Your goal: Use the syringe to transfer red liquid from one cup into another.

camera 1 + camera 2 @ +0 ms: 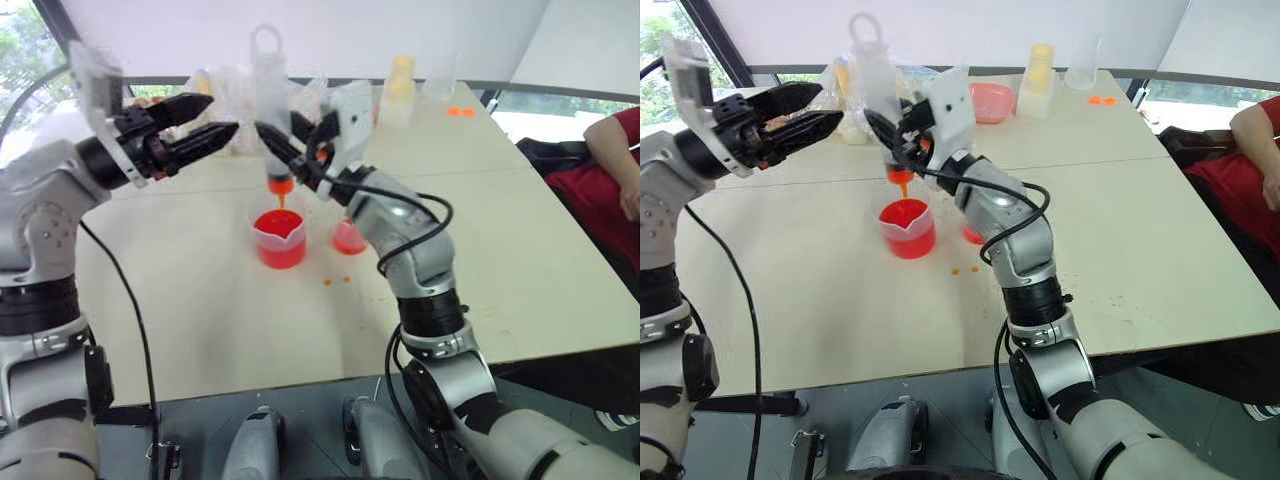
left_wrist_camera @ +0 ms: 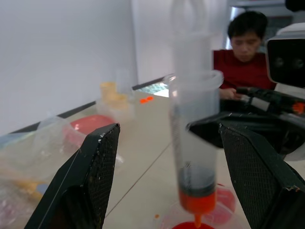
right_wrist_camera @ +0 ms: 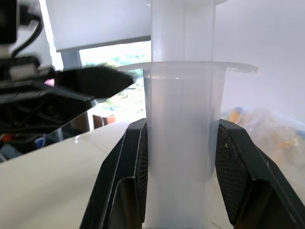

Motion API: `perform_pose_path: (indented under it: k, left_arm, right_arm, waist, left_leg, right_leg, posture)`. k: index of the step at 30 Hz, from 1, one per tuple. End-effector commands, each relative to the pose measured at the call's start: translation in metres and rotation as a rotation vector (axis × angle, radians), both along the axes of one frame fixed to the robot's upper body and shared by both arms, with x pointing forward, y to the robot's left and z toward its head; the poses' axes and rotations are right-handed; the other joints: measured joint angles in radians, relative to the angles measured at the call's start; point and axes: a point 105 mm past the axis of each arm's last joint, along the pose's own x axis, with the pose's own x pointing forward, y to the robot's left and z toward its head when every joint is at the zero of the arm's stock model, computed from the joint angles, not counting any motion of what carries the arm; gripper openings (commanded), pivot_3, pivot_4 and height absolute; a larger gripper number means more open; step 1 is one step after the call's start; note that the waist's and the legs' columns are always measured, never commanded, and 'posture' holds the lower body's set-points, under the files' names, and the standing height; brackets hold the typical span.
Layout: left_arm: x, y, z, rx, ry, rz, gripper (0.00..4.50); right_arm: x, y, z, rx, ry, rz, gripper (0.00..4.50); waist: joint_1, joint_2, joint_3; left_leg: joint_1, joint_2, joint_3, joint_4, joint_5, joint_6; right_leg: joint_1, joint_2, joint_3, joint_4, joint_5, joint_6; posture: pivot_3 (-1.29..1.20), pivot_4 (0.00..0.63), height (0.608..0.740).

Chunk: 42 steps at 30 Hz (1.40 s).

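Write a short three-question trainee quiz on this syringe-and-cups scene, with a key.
1. Which claw grips the syringe: left claw or right claw?
2. True or false: the syringe's orange tip hangs above the spouted cup of red liquid.
3. Where does the smaller cup stand relative to the spouted cup?

Key
1. The right claw; the left claw is open, beside the syringe.
2. True.
3. Beside it on the table, on the robot's right, partly behind the right arm.

Bright window daylight — soft blur, washed-out highlights.
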Motion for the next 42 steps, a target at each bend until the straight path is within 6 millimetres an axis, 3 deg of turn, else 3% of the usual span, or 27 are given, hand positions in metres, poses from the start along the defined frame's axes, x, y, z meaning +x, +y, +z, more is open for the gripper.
perform_pose_path:
  k: [1, 7, 12, 21, 26, 30, 42]
  left_arm:
    - [-0.003, 0.004, 0.01, -0.04, -0.055, 0.027, 3.47]
    - [0.007, -0.013, 0.005, -0.026, -0.05, -0.03, 3.47]
    - [0.017, -0.038, -0.003, 0.016, -0.047, -0.111, 3.47]
    - [0.027, -0.082, 0.009, 0.048, -0.133, -0.235, 3.47]
    - [0.045, -0.118, 0.046, 0.024, -0.27, -0.241, 3.47]
    - [0.058, -0.142, 0.059, 0.041, -0.349, -0.212, 3.47]
    - [0.074, -0.17, 0.042, 0.194, -0.392, -0.183, 3.47]
  right_arm:
    - [-0.009, -0.035, 0.044, 0.111, -0.081, -0.057, 1.4]
    - [-0.004, -0.084, 0.047, 0.079, -0.09, -0.232, 1.4]
    - [-0.001, -0.107, 0.019, 0.026, -0.034, -0.332, 1.4]
    - [0.005, -0.114, -0.014, -0.012, 0.012, -0.407, 1.4]
    - [0.007, -0.112, -0.018, -0.013, 0.008, -0.414, 1.4]
    - [0.005, -0.108, -0.019, -0.007, 0.004, -0.412, 1.4]
    - [-0.001, -0.1, -0.019, -0.005, -0.009, -0.41, 1.4]
  waist:
    - [0.006, 0.0, 0.0]
    - [0.025, 0.0, 0.0]
    - [0.024, 0.0, 0.0]
    - [0.023, 0.0, 0.0]
    - [0.028, 0.0, 0.0]
    - [0.028, 0.0, 0.0]
    - [0.025, 0.0, 0.001]
  left_leg:
    - [0.0, 0.0, 0.0, 0.0, 0.0, 0.0]
    - [0.0, -0.002, 0.001, 0.0, 0.0, 0.0]
    - [0.0, -0.002, 0.001, 0.0, 0.0, 0.0]
    - [0.0, -0.001, 0.002, 0.001, 0.0, 0.0]
    - [0.0, -0.001, 0.002, 0.001, 0.0, 0.0]
    - [-0.001, -0.001, 0.002, 0.003, 0.0, 0.0]
    - [-0.002, -0.001, 0.002, 0.003, -0.001, 0.001]
  right_leg:
    - [0.0, 0.0, 0.0, 0.0, 0.0, 0.0]
    - [0.001, -0.001, 0.0, -0.001, 0.0, 0.0]
    - [0.001, -0.001, 0.0, -0.001, 0.0, 0.0]
    - [0.0, 0.0, 0.001, -0.001, 0.0, 0.0]
    - [0.0, 0.001, 0.002, -0.002, 0.0, 0.0]
    - [0.001, 0.0, 0.002, -0.003, 0.0, 0.0]
    - [0.0, 0.002, 0.002, -0.002, 0.0, 0.0]
  posture:
    - [0.0, 0.15, 0.74]
    - [0.0, 0.15, 0.74]
    - [0.0, 0.15, 0.74]
    - [0.0, 0.15, 0.74]
    - [0.0, 0.15, 0.74]
    - [0.0, 0.15, 0.74]
    - [0.0, 0.15, 0.74]
